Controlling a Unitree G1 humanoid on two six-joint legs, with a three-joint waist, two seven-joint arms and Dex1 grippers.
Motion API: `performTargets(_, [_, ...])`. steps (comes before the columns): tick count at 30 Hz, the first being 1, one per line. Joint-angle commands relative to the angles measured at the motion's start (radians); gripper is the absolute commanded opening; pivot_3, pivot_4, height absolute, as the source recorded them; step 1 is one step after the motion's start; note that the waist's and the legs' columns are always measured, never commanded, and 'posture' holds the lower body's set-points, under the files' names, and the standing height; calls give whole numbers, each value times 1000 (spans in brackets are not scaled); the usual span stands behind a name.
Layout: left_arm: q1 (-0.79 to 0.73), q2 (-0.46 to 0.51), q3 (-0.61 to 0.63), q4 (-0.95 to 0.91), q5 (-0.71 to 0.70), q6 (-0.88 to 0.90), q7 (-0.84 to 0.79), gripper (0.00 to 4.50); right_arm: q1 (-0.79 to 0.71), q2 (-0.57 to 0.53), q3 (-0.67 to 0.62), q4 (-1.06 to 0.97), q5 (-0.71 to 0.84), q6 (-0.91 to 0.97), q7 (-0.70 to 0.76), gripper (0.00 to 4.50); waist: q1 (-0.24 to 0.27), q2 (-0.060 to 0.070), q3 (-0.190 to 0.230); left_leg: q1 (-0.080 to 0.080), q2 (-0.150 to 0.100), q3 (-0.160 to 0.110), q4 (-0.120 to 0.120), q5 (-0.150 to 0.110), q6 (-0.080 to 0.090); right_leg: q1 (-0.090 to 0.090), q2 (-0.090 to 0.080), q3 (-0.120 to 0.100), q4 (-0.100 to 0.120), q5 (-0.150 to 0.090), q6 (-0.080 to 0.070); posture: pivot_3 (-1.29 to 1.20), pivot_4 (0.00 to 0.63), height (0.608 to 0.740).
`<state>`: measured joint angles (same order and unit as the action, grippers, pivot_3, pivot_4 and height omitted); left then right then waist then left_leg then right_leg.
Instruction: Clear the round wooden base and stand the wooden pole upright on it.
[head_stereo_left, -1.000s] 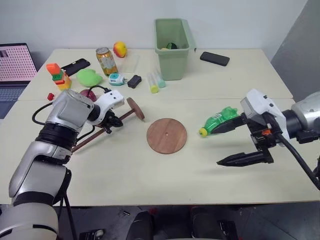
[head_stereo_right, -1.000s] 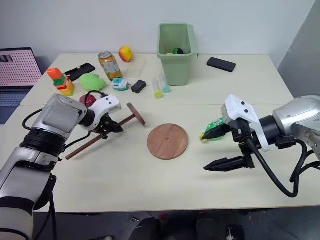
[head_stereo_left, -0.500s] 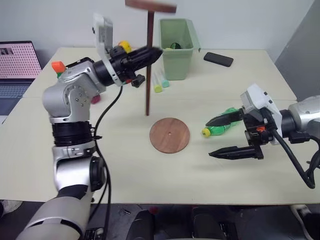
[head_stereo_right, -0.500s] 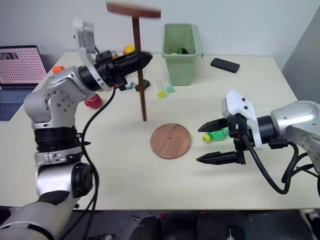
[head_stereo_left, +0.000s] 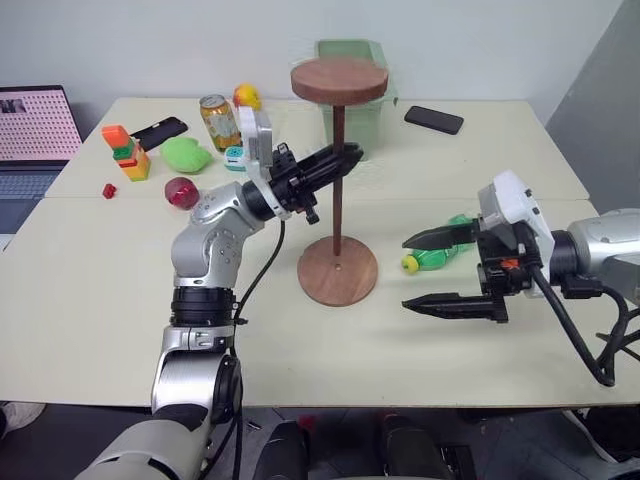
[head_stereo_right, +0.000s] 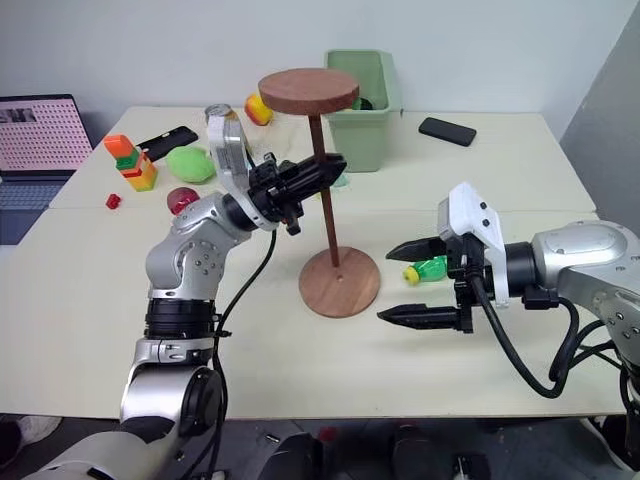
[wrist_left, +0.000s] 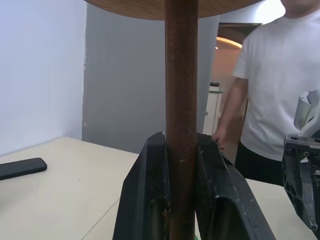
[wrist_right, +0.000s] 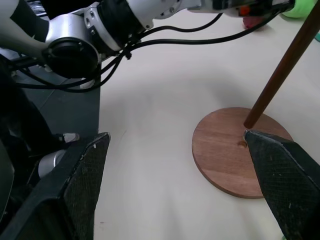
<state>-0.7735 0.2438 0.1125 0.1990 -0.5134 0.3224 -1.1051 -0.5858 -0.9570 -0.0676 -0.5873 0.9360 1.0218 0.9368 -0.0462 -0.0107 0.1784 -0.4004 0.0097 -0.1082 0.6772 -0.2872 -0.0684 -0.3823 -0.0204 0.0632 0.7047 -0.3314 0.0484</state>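
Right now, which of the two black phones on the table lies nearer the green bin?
The black phone just right of the green bin; the other phone lies far left beside the stacked blocks.

A green bin (head_stereo_right: 366, 95) stands at the far side of the surface (head_stereo_left: 120, 300), a black phone (head_stereo_left: 433, 119) beside it. A green bottle (head_stereo_left: 440, 255) lies on its side; a drink can (head_stereo_left: 215, 121) stands upright.

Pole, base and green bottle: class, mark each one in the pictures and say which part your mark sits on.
Pole (head_stereo_left: 338, 190): left eye view, middle of the rod.
Base (head_stereo_left: 355, 287): left eye view, bare top near its right rim.
Green bottle (head_stereo_right: 428, 269): right eye view, its body beside the yellow cap.
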Motion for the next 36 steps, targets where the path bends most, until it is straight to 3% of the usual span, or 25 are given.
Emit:
performTargets(1, [20, -6, -32, 32, 32, -96, -14, 269, 4, 5, -45, -28, 41, 1, -33, 4500, 1, 0, 0, 0, 0, 0, 0, 0, 0, 0, 0, 0, 0, 0, 0, 0, 150, 740])
performTargets(18, [20, -65, -73, 200, 93, -296, 18, 269, 26, -19, -36, -30, 60, 15, -64, 4500, 10, 0, 0, 1, 0, -1, 0, -1, 2, 1, 0, 0, 0, 0, 0, 0, 150, 740])
performTargets(36, [211, 33, -96, 82, 110, -216, 66, 269, 61, -35, -35, -44, 65, 1, -69, 4500, 9, 0, -2, 7, 1, -1, -1, -1, 2, 8, 1, 0, -1, 0, 0, 0, 150, 740])
